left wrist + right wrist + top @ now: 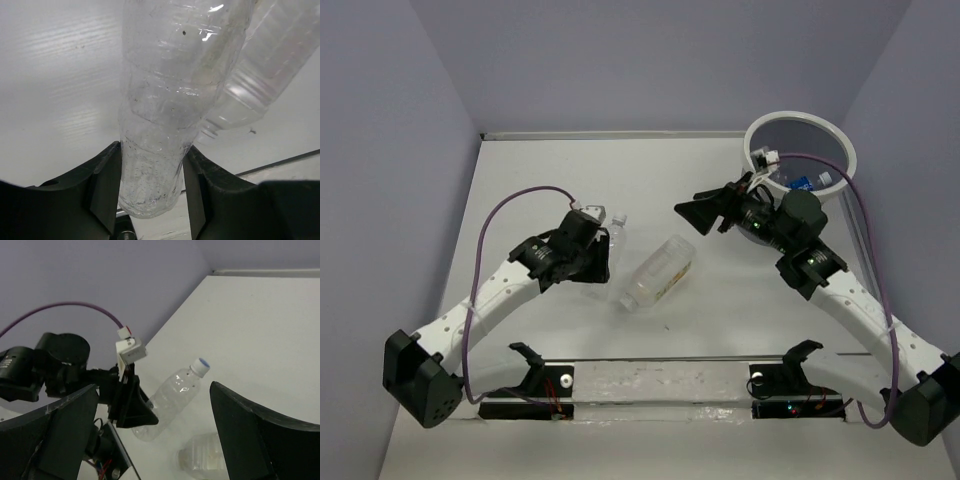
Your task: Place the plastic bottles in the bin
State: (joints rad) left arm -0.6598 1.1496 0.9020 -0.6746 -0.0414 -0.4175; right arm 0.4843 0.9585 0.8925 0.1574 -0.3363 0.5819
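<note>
Lilac walls close in a white counter [550, 180], with the arm bases bolted along its near edge. The bin [756, 133] stands in the far right corner against the wall. In the top view you can see at least one bottle with a blue label [802, 183] already lying inside it.

Your left arm [500, 290] reaches in towards the middle of the counter. The left jaws are pressed against both sides of a small bare bottle [614, 228], gripping it near its base. In the left wrist view the clear ribbed plastic fills the gap between the two black fingers [107, 175]. The bottle's capped end points away towards the far wall. The bottle is raised clear of the counter.

The large wide bottle [657, 272], with its yellowish label, lies on its side just to the right of the small one, its narrower end towards the near edge.

Your right arm [840, 290] bends back near the bin. The right jaws are spread wide and hold nothing. They point left, between the bin and the two bottles.
</note>
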